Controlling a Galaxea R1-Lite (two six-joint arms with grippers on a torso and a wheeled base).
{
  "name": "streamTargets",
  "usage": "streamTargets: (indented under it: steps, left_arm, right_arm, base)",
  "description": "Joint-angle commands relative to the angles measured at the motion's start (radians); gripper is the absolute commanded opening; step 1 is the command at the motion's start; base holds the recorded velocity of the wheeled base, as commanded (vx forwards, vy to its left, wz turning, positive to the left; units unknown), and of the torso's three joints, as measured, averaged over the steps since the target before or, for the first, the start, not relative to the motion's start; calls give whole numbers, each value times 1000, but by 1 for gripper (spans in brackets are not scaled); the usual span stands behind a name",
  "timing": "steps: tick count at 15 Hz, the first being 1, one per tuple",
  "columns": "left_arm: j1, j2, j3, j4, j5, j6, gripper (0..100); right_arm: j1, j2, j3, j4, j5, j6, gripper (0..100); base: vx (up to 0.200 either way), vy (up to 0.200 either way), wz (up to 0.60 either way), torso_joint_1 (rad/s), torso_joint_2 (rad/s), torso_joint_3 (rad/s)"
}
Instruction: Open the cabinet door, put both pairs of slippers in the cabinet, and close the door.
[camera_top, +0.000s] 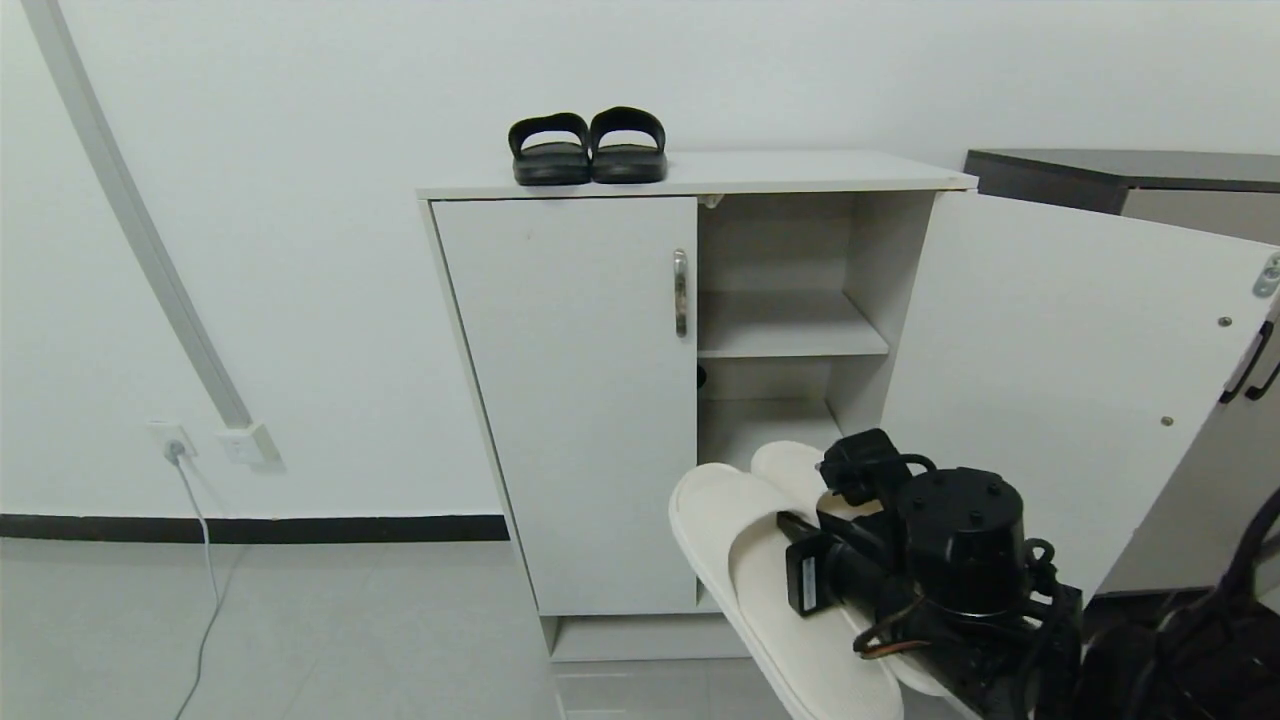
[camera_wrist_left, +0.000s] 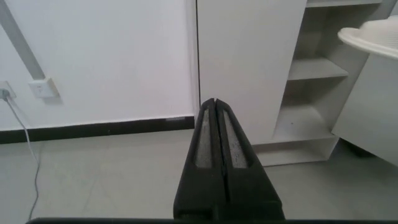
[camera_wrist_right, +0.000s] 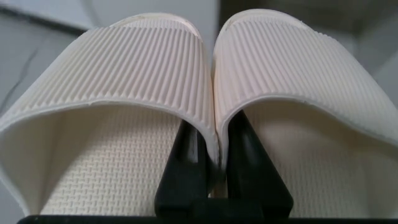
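A white cabinet stands against the wall with its right door swung open and its left door shut. Bare shelves show inside. A pair of black slippers sits on the cabinet top. My right gripper is shut on a pair of white slippers, pinching their two inner edges together, in the air in front of the open lower compartment. In the right wrist view the white slippers sit side by side. My left gripper is shut on nothing, above the floor left of the cabinet.
A dark grey cabinet stands to the right, behind the open door. A wall socket with a hanging cable and a slanted cable duct are on the left wall. Bare grey floor lies left of the cabinet.
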Motion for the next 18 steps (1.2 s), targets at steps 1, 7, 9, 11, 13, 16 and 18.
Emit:
streamTargets:
  steps: [1, 7, 9, 11, 13, 16, 18]
  left_arm:
    - [0, 2, 0, 1, -1, -4, 0]
    - [0, 2, 0, 1, -1, -4, 0]
    - [0, 2, 0, 1, -1, -4, 0]
    - [0, 2, 0, 1, -1, -4, 0]
    - [0, 2, 0, 1, -1, -4, 0]
    - [0, 2, 0, 1, -1, -4, 0]
    - [0, 2, 0, 1, -1, -4, 0]
  right_arm:
    - [0, 111, -88, 3, -98, 31, 0]
    - [-15, 277, -278, 95, -358, 112, 0]
    - [-35, 295, -298, 106, -368, 128, 0]
    - [-38, 312, -308, 106, -394, 128, 0]
    - [-38, 314, -308, 106, -394, 128, 0]
    - [-38, 334, -311, 100, -389, 128, 0]
    - [-33, 384, -318, 62, -366, 124, 0]
  base:
    - [0, 0, 0, 0, 0, 0]
    - [0, 0, 0, 0, 0, 0]
    - [0, -100, 0, 1, 1, -1]
    - [0, -200, 0, 5, 0, 2]
    - [0, -200, 0, 5, 7, 5]
    - [0, -67, 0, 1, 2, -1]
    - [0, 0, 0, 0, 0, 0]
